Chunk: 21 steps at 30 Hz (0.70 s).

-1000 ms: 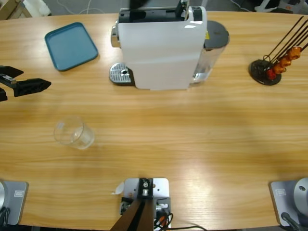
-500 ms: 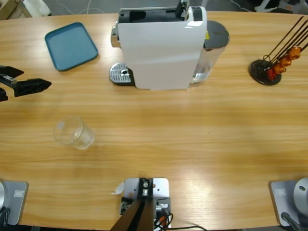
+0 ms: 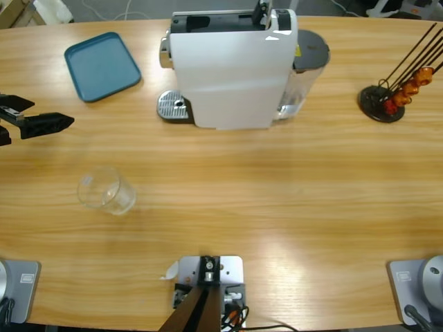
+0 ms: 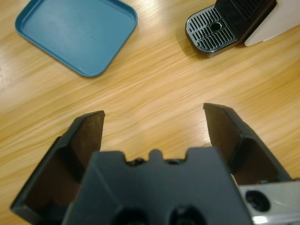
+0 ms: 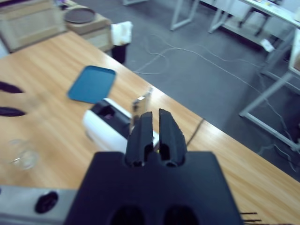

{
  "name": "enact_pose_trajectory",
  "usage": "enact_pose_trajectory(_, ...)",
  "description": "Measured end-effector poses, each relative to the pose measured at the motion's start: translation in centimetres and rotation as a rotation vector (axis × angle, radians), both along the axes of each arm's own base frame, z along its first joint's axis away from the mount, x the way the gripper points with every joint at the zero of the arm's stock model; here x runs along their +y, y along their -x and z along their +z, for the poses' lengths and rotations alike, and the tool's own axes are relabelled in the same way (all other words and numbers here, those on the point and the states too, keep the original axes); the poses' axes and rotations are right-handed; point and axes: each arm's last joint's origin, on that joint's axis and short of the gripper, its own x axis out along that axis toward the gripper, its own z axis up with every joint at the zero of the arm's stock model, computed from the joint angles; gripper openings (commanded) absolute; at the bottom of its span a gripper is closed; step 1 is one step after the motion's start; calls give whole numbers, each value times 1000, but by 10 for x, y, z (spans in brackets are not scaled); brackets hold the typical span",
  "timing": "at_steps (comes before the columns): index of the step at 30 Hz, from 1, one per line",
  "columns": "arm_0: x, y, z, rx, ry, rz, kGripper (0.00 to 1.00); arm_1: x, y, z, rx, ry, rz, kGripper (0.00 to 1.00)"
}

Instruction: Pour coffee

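A small clear glass tumbler [image 3: 105, 191] stands on the wooden table at the left; I cannot make out any coffee in it. My left gripper [image 3: 52, 113] hovers at the table's far left edge, behind the glass and apart from it, open with nothing between its jaws. In the left wrist view the left gripper [image 4: 154, 117] points at bare table between the blue tray [image 4: 77, 35] and the drip grate [image 4: 213, 30]. My right gripper [image 5: 154, 115] is shut and empty, high above the table; the high view does not show it. The glass [image 5: 21, 158] appears small, far below it.
A white coffee machine [image 3: 232, 69] stands at the back middle, its metal drip grate [image 3: 173, 107] on its left side. The blue tray [image 3: 102, 66] lies at the back left. A black capsule stand [image 3: 384, 100] with orange capsules sits at the back right.
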Motion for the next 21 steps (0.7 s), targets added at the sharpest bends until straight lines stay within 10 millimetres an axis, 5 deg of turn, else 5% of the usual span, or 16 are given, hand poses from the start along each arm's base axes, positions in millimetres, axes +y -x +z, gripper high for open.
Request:
enact_pose_trajectory(5,0,0,0,0,0,0,908,27,-23,-29,-72,73,-215,0)
enact_pose_trajectory(13,0,0,0,0,0,0,908,110,-30,-83,-165,226,-380,0)
enact_pose_trajectory(21,0,0,0,0,0,0,908,122,-30,-93,-164,254,-372,0)
